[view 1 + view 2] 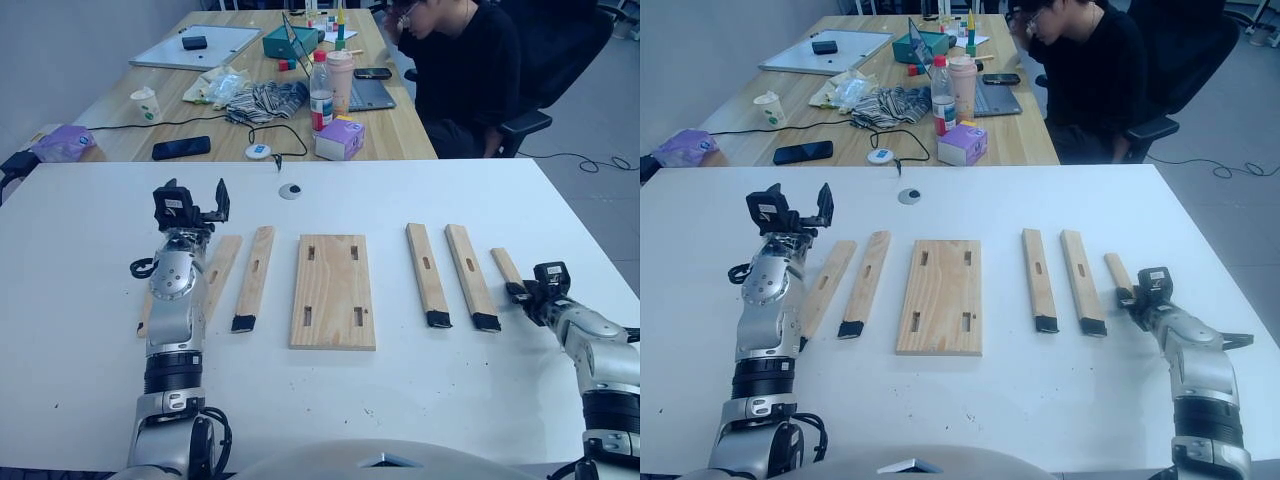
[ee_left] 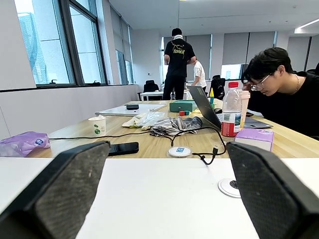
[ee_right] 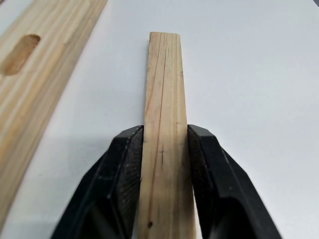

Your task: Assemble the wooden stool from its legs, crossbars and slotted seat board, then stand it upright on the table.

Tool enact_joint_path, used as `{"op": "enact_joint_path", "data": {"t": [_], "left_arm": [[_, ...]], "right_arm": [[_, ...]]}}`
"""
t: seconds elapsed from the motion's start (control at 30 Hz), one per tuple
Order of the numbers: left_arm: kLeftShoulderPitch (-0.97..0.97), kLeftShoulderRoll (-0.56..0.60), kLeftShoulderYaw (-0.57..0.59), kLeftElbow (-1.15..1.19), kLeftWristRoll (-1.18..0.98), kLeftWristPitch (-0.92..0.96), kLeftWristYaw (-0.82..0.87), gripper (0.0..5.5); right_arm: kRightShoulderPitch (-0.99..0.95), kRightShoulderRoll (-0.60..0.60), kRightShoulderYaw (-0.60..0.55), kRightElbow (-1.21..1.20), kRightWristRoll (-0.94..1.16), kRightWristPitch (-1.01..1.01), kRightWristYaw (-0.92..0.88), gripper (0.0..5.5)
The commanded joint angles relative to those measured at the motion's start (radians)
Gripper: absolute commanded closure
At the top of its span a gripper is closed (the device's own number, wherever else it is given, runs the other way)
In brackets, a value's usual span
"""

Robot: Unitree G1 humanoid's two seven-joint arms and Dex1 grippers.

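The seat board (image 1: pixel 333 291) lies flat in the middle of the white table (image 1: pixel 420 400). It has four small slots in it.

Two legs lie flat on its left side. One leg (image 1: pixel 255 277) is close to the board. The other left leg (image 1: pixel 222 265) is partly hidden by the left arm. Two more legs lie flat on the right side, one (image 1: pixel 427 273) near the board and one (image 1: pixel 471 275) just past it. Each leg has a black end that points to the near edge.

A thin crossbar (image 3: pixel 164 89) lies near the right edge, just beside the last leg. The right tool (image 1: pixel 528 290) is closed on its near end, with a finger (image 3: pixel 122 169) pressed to each side.

The left tool (image 1: pixel 195 205) is open wide and holds nothing. It is up above the table, by the far ends of the left legs.
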Motion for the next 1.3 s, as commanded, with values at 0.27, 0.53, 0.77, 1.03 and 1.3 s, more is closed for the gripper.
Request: {"op": "enact_joint_path", "data": {"t": [0.27,0.53,0.77,1.03,1.3], "left_arm": [[-0.103,-0.070,0.021,-0.261,-0.749,0.792,-0.190,1.22],[-0.062,-0.196,0.066,-0.292,-1.092,0.928,-0.065,1.22],[-0.105,-0.238,0.050,-0.238,-1.100,0.879,0.013,1.22],[-0.129,-0.236,0.046,-0.219,-1.096,0.839,0.015,1.22],[-0.129,-0.239,0.034,-0.225,-1.114,0.841,0.004,2.05]], "right_arm": [[-0.256,0.219,0.291,-0.279,0.007,-0.465,0.131,4.21],[-0.263,0.280,0.375,-0.273,-0.002,-0.465,0.131,4.21],[-0.246,0.300,0.445,-0.306,-0.005,-0.417,0.144,4.21],[-0.223,0.308,0.486,-0.347,-0.004,-0.374,0.151,4.21],[-0.216,0.314,0.494,-0.359,-0.005,-0.358,0.143,4.21]]}}
